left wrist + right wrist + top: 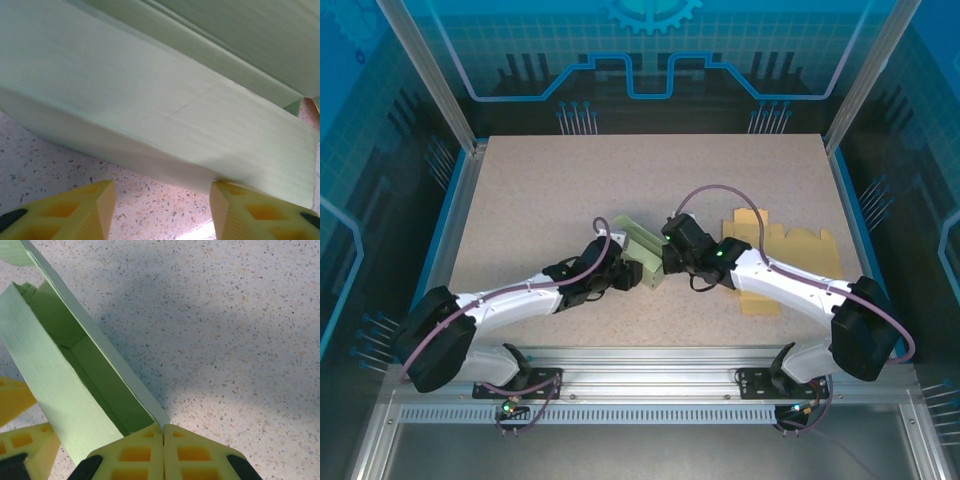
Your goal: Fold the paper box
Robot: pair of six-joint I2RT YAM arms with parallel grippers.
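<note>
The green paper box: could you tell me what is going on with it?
Both arms are working on the green paper box, partly folded with its top open. The right claw is shut, tips at the end of one long wall. The left claw is open, facing the other long wall. A flat yellow sheet lies aside.

The top camera hangs above and behind the arm bases, tilted down and forward, far enough off to take in the whole table (550, 190) and both arms. The left wrist camera sits low, nearly level with the tabletop, and looks forward past the left fingers (75, 210) with the box (165, 115) very close before it. The right wrist camera faces steeply down over the right fingers (130, 455), close to the surface, with the box at its left. All three views share the box and the speckled table around it.
</note>
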